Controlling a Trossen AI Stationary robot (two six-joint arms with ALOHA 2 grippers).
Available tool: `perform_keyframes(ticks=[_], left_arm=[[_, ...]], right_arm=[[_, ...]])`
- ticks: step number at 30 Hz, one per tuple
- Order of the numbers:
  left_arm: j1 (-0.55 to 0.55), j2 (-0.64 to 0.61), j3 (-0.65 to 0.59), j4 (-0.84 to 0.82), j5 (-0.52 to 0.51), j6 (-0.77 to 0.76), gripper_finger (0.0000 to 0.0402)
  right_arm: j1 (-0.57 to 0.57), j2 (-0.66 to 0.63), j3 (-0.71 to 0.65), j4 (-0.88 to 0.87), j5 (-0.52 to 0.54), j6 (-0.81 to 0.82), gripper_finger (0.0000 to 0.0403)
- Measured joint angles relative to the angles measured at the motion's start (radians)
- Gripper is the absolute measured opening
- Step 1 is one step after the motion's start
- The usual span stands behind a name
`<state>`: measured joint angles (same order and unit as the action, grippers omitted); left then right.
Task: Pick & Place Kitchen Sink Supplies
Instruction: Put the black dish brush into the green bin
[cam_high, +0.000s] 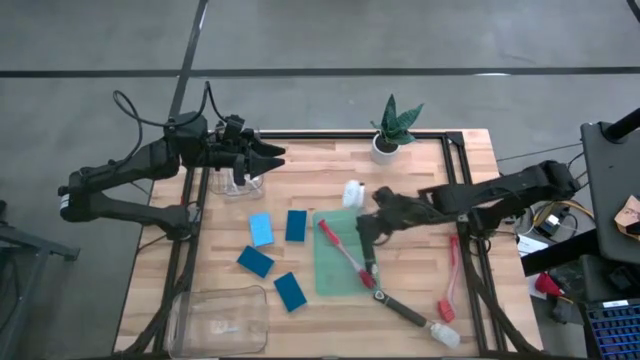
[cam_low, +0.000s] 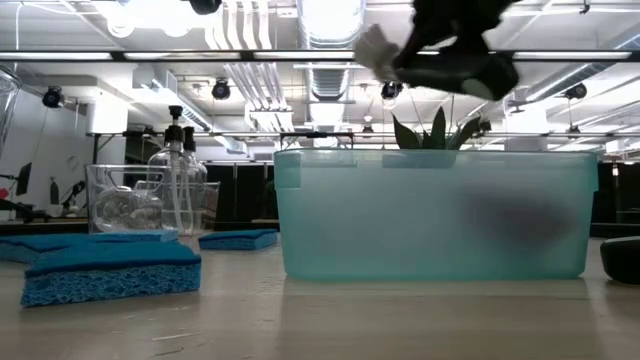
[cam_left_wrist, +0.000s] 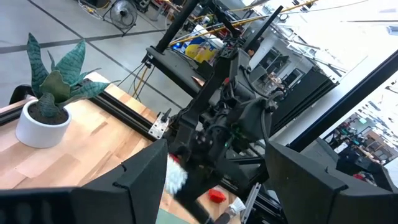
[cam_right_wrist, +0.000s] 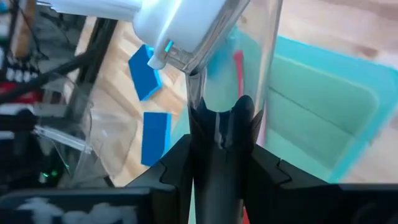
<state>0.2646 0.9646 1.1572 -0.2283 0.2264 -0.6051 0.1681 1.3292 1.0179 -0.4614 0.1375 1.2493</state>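
My right gripper (cam_high: 368, 225) hangs above the green bin (cam_high: 335, 275), shut on a brush with a white head (cam_high: 352, 192). A red brush (cam_high: 345, 255) lies inside that bin. A black brush (cam_high: 410, 315) and another red brush (cam_high: 450, 285) lie on the table near the front right. Several blue sponges (cam_high: 260, 230) lie flat on the wood left of the bin. Clear bottles with black tops (cam_low: 175, 175) stand in a small clear bin (cam_high: 240, 182) at the far left. Above it, my left gripper (cam_high: 272, 155) stands open and level. My right gripper pinches the brush's clear handle (cam_right_wrist: 219, 134) between its two fingers, slanting down from the table's right side. The white head (cam_right_wrist: 161, 25) sticks out past the fingertips. The brush is lifted clear, above the green bin.
A potted green plant (cam_high: 385, 135) stands at the far edge. A larger clear bin (cam_high: 220, 320) sits at the front left corner. Black frame rails (cam_high: 465, 200) run along the table's sides.
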Motion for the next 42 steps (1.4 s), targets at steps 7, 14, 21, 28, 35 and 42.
perform_keyframes(ticks=[7, 14, 21, 28, 35, 42], left_arm=[[0.0, 0.0, 0.0, -0.001, 0.0, -0.007, 0.0262], [0.0, 0.0, 0.0, -0.004, 0.0, -0.015, 0.0262], [0.0, 0.0, 0.0, -0.006, 0.001, -0.015, 0.0262], [0.0, 0.0, 0.0, -0.008, 0.001, -0.015, 0.0262], [0.0, 0.0, 0.0, -0.01, 0.0, -0.005, 0.0262], [0.0, 0.0, 0.0, -0.011, 0.001, -0.002, 0.0262]], right_arm=[[-0.068, 0.251, 0.209, -0.22, -0.162, -0.12, 0.0097], [-0.078, 0.46, 0.362, -0.347, -0.237, -0.265, 0.0097], [-0.077, 0.61, 0.474, -0.353, -0.309, -0.279, 0.0098], [-0.088, 0.673, 0.499, -0.371, -0.371, -0.164, 0.0098], [-0.093, 0.651, 0.493, -0.372, -0.365, -0.126, 0.0104], [-0.093, 0.645, 0.48, -0.374, -0.379, -0.121, 0.0158]])
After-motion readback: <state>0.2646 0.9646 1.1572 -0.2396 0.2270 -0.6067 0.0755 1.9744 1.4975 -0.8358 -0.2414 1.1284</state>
